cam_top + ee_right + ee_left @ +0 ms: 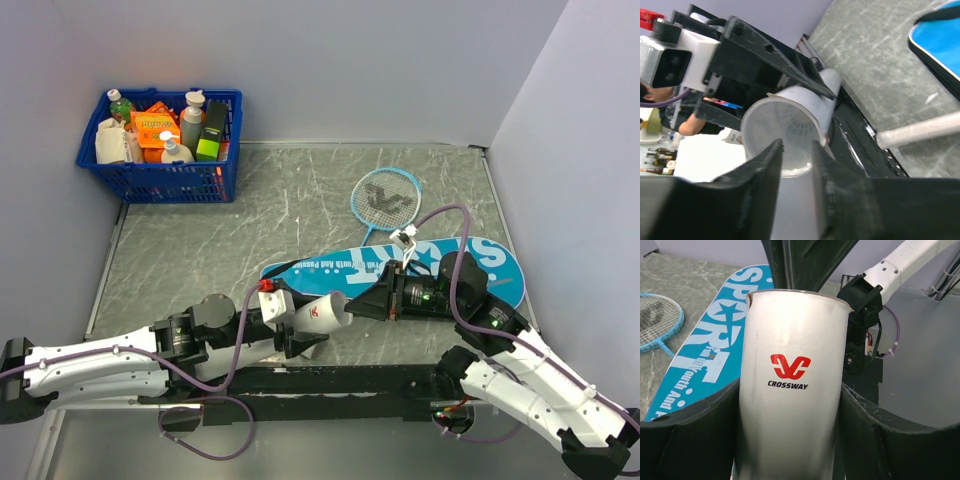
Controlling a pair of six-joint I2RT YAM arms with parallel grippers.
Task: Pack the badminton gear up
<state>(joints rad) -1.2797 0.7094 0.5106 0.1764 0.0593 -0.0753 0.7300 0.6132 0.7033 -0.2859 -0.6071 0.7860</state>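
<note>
Tube lettered "CROSSWAY" gripped by left claw; right claw narrowly parted, seemingly empty.

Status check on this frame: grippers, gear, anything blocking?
Left gripper shut on tube, its mouth toward right gripper. Right one slightly open, empty, at the mouth. Racket, cover not yet packed. Nothing in the way.
</note>
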